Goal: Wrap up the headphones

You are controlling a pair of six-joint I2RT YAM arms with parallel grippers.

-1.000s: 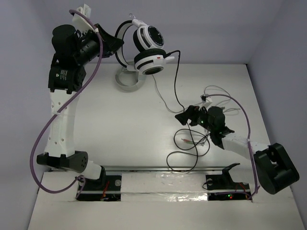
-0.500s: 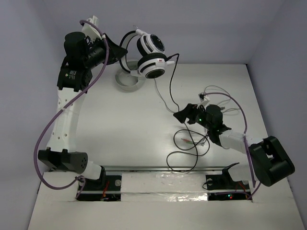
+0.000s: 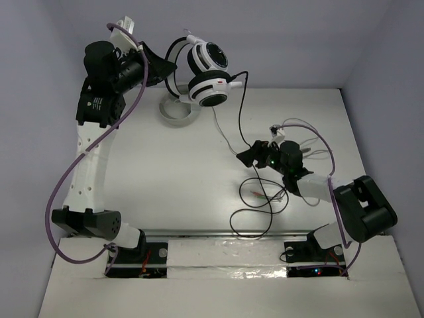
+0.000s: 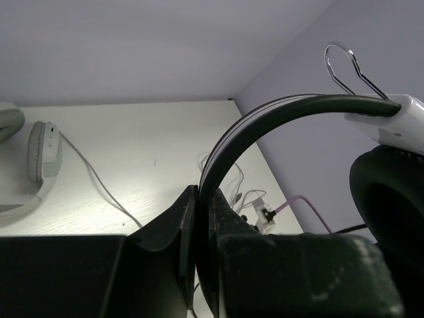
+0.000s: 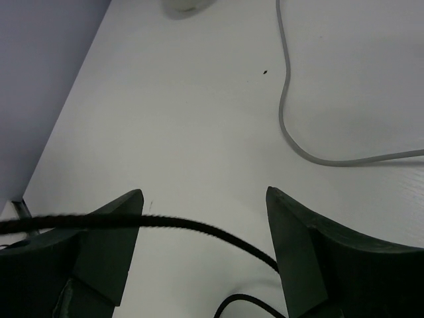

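At the far left, our left fingers [image 3: 162,66] are pinched shut on the black headband [image 4: 265,116], holding the headphones [image 3: 207,73] in the air close to the back wall [image 3: 278,40]. They hang above the pale grey headset [image 3: 177,111], which lies on the desk [image 3: 165,179].

We judge the wrapping as hardly begun. The black cable [image 3: 242,112] drops loose from an earcup and ends in slack loops on the desk, with no turns around the headband that we can see.

Further right, our right fingers [image 3: 248,158] are spread wide and low over the desk. The cable crosses the gap between them but is not gripped. Catching it and winding it all remains.

For room, we have bare desk in the middle. The light grey cable [image 5: 291,132] runs just beside the black one, so we must avoid snagging it.
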